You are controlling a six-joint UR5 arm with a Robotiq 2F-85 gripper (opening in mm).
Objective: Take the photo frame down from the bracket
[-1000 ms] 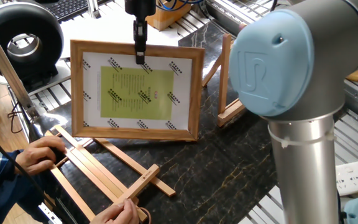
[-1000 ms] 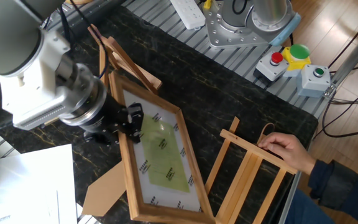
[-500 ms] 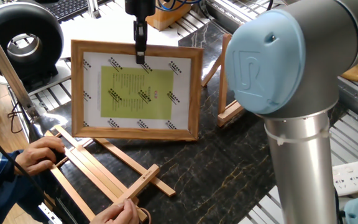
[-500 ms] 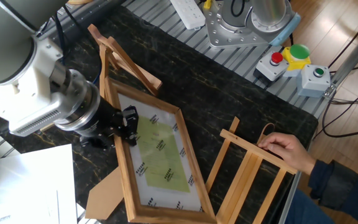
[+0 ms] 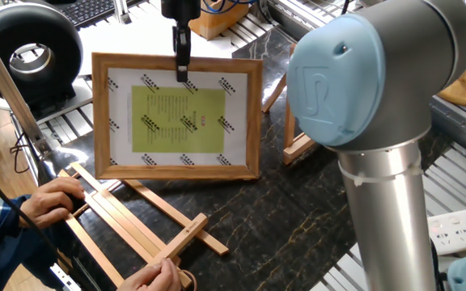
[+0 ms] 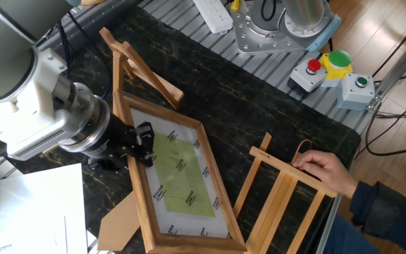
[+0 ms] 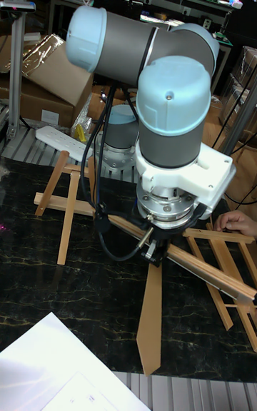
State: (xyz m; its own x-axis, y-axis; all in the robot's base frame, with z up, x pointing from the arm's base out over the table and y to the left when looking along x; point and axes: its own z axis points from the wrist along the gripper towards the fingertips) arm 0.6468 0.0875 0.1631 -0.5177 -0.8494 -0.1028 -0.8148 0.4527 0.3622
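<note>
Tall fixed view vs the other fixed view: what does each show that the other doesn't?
Only the tall view: the frame's back edge-on, its rear prop leg, and the arm's shoulder. Only the other view: the frame's face with its yellow-green sheet, the gripper shut on the top rail, and the red and green buttons. Both: the bracket standing apart from the frame, a person's hand on the slatted easel.

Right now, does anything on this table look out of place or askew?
Yes: a person's hands hold a slatted easel lying flat right below the photo frame, which the gripper grips at its top edge.
</note>
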